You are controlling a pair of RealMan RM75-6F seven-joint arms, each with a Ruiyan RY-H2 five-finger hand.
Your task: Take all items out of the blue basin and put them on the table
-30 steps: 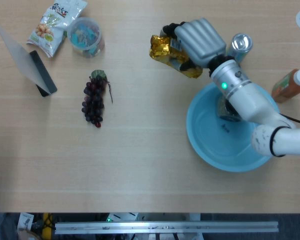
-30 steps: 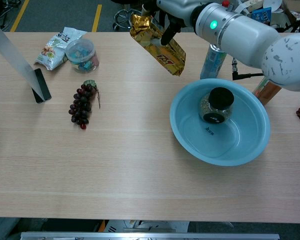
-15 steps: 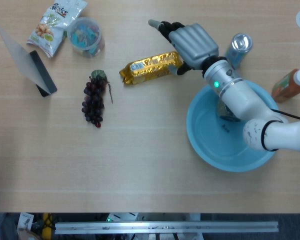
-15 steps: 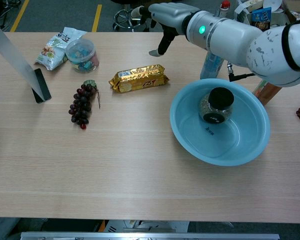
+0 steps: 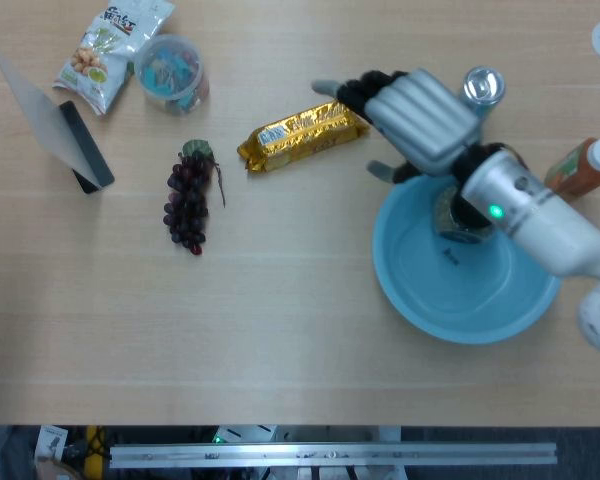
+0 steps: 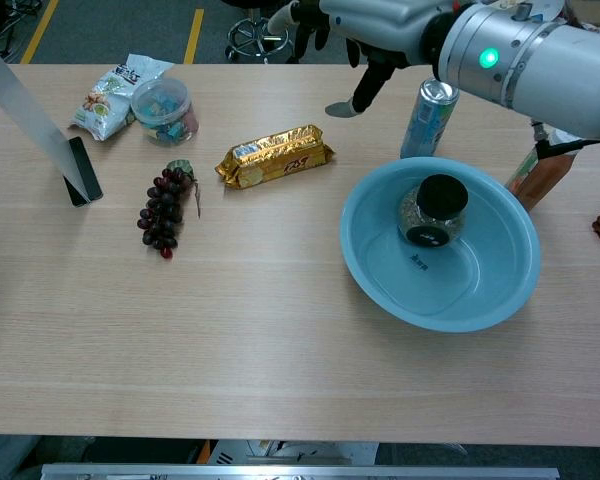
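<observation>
One jar (image 6: 433,209) in blue basin (image 6: 500,300)

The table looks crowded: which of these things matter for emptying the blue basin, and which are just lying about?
Part of the job:
blue basin
black-lidded jar inside it
gold snack packet
right hand

Just lying about:
grapes
drink can
snack bag
plastic tub
upright panel on a black base

So the jar (image 6: 431,209) sits in the basin (image 6: 380,283) over on the right of the table (image 6: 260,340), with the can (image 6: 426,118) just behind the basin's rim. The snack bar (image 6: 274,156) lies left of the basin, grapes (image 6: 163,211) further left, and the tub (image 6: 161,108) behind those
</observation>
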